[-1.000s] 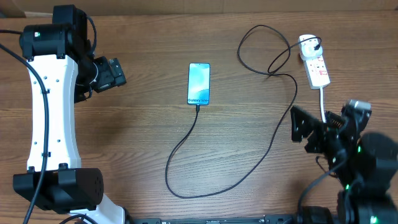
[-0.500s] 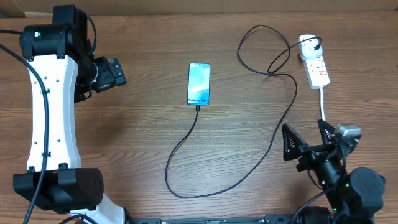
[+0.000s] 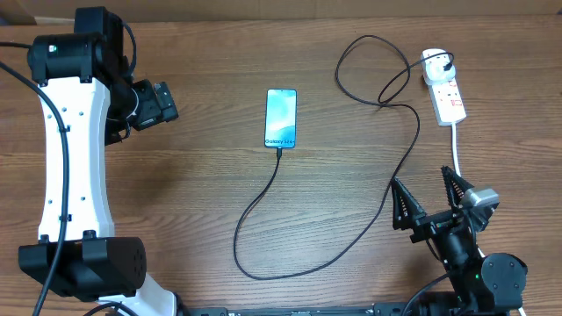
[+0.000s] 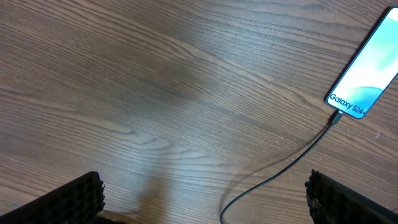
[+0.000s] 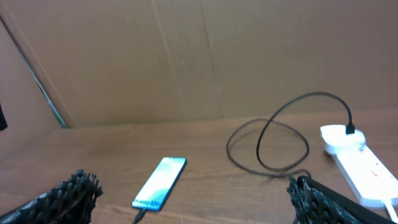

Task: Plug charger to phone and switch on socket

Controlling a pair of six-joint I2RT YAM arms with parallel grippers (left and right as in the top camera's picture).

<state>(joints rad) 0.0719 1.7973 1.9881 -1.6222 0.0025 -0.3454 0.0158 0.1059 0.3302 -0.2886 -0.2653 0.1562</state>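
Observation:
The phone (image 3: 281, 118) lies flat mid-table with its screen lit. The charger (image 3: 263, 197) is a thin black cable whose connector tip (image 3: 279, 151) sits at the phone's lower edge; it loops right to a black plug (image 3: 446, 61) in the white socket (image 3: 446, 92) at the far right. My left gripper (image 3: 167, 104) stands open well left of the phone, holding nothing. My right gripper (image 3: 421, 175) is open near the front right, beside the cable. The left wrist view shows the phone (image 4: 367, 68) and the connector (image 4: 336, 118). The right wrist view shows the phone (image 5: 160, 182) and the socket (image 5: 354, 162).
The socket's thick white cord (image 3: 457, 149) runs down toward my right arm's base. A brown cardboard wall (image 5: 186, 56) stands behind the table. Bare wood table (image 3: 202, 193) lies between my left arm and the cable.
My right arm has drawn back toward the table's front edge and turned its open fingers upward, away from the socket cord. The left arm, phone and cable have not moved.

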